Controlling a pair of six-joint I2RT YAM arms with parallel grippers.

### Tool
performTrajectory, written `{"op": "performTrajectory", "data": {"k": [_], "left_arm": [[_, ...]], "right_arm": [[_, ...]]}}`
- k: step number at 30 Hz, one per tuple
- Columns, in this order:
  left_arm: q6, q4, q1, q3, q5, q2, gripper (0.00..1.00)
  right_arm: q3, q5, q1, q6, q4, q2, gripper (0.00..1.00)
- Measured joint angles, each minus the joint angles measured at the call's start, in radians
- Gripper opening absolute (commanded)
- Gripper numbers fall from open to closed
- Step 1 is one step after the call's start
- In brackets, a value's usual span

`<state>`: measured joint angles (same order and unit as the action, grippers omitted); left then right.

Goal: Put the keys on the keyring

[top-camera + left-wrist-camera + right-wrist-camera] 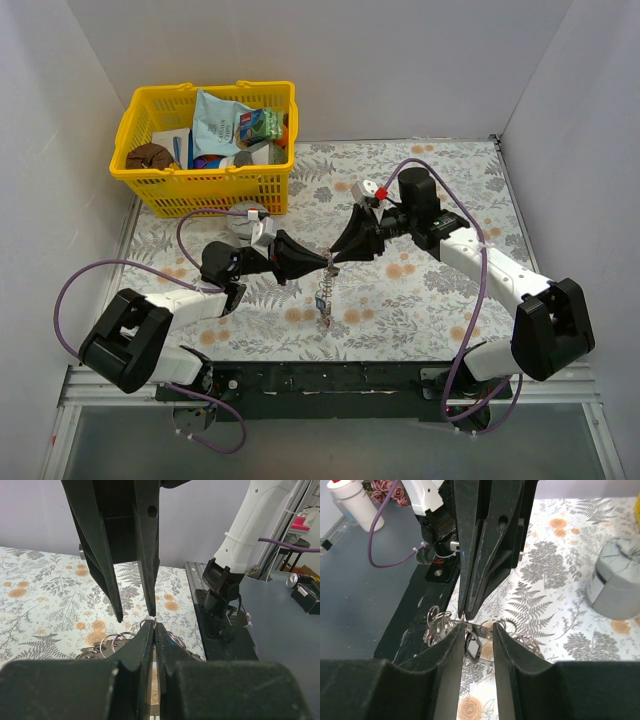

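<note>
Left gripper (322, 261): jaws nearly closed, pinching the keyring (438, 625) by its upper edge. The ring is held clear of the table (420, 300), over the middle and somewhat toward the near edge. Smaller rings and the keys (324, 318) hang below the pinch in a short chain. One blue head shows at the bottom, apparently just above the table, though the top view is too coarse to confirm.

Right gripper (339, 256): jaws part open, tip to tip with the left gripper, straddling a silvery piece of the bunch. Whether its pads (451, 647) bear on the metal cannot be told.

Step in hand: presenting the ring for threading. The left gripper serves as the clamp and the right as the working tool. No loose key is seen in either gripper.

Next move, by judgement: the right gripper must close on a coil or a key and work it along the split. This calls for fine alignment and a firm left hold, because a slip would drop the bunch.
</note>
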<state>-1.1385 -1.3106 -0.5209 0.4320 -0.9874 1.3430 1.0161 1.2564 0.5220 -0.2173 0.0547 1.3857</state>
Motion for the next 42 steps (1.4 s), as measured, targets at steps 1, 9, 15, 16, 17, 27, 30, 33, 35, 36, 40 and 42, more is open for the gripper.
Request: {"op": "performTrajectory", "data": {"k": [1, 9, 15, 16, 17, 27, 30, 33, 35, 36, 40, 42], "left_arm": [[0.000, 0.000, 0.000, 0.000, 0.000, 0.000, 0.00], [-0.004, 0.000, 0.000, 0.001, -0.001, 0.000, 0.00], [-0.004, 0.000, 0.000, 0.003, -0.007, 0.000, 0.00], [-0.004, 0.000, 0.000, 0.003, -0.008, 0.000, 0.00], [-0.004, 0.000, 0.000, 0.003, -0.008, 0.000, 0.00], [-0.003, 0.001, 0.000, 0.003, -0.016, -0.010, 0.00], [-0.003, 0.001, 0.000, 0.003, -0.018, -0.012, 0.00], [-0.003, 0.002, 0.000, 0.003, -0.019, -0.012, 0.00], [-0.003, 0.002, 0.000, 0.003, -0.020, -0.012, 0.00], [-0.003, 0.002, 0.000, 0.003, -0.020, -0.012, 0.00], [-0.005, 0.002, 0.000, 0.003, -0.022, -0.012, 0.00], [-0.008, 0.002, 0.000, 0.003, -0.022, -0.012, 0.00]], "right_arm": [[0.000, 0.006, 0.000, -0.019, -0.017, 0.006, 0.33], [0.001, 0.047, 0.009, -0.121, -0.142, 0.031, 0.24], [0.003, 0.058, 0.010, -0.164, -0.190, 0.038, 0.03], [0.003, 0.062, 0.010, -0.169, -0.195, 0.042, 0.01], [0.003, 0.064, 0.010, -0.172, -0.200, 0.045, 0.01], [0.007, 0.063, 0.010, -0.193, -0.225, 0.057, 0.01], [0.007, 0.063, 0.010, -0.200, -0.233, 0.061, 0.01], [0.007, 0.063, 0.011, -0.203, -0.237, 0.067, 0.01], [0.009, 0.062, 0.014, -0.205, -0.239, 0.072, 0.01], [0.010, 0.062, 0.016, -0.205, -0.239, 0.074, 0.01], [0.014, 0.047, 0.030, -0.205, -0.241, 0.078, 0.01], [0.024, 0.031, 0.040, -0.206, -0.249, 0.082, 0.01]]}}
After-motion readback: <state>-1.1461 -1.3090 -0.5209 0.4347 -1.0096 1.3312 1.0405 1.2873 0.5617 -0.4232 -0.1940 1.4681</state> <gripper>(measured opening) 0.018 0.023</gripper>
